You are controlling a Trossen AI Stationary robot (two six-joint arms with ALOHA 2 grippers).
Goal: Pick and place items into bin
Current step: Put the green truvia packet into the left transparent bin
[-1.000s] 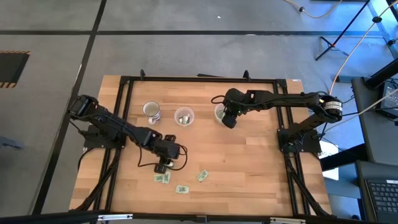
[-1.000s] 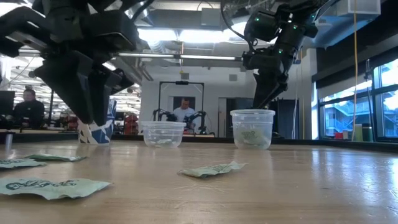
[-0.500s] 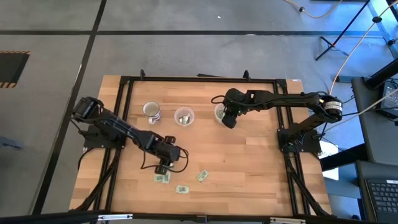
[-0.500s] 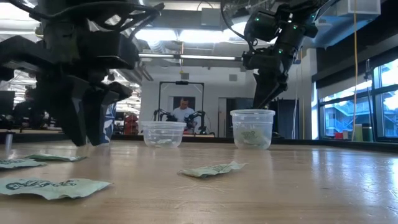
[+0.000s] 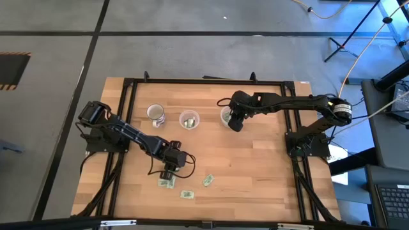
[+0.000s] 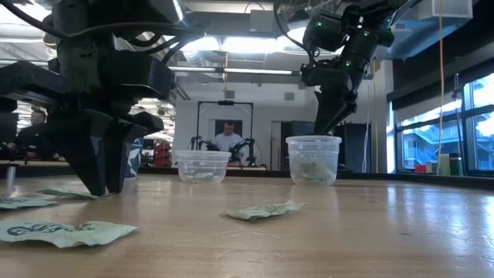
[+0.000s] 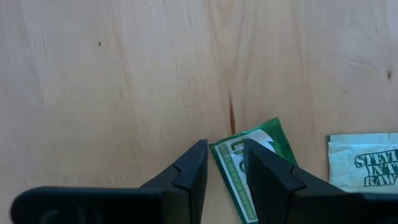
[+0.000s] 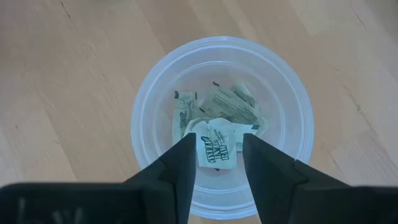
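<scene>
Partly legible — packet (image 7: 364,163) reads "STEVI… IN… RAW", beside left gripper (image 7: 222,167).

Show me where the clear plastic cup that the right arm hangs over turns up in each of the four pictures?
High view: the clear cup sits at the table's far side, partly under the right gripper.
Low view: right of centre, packets inside.
Left wrist view: not in it.
Right wrist view: fills the middle, seen from above.
Shared landmark: the right gripper just above the cup.
</scene>
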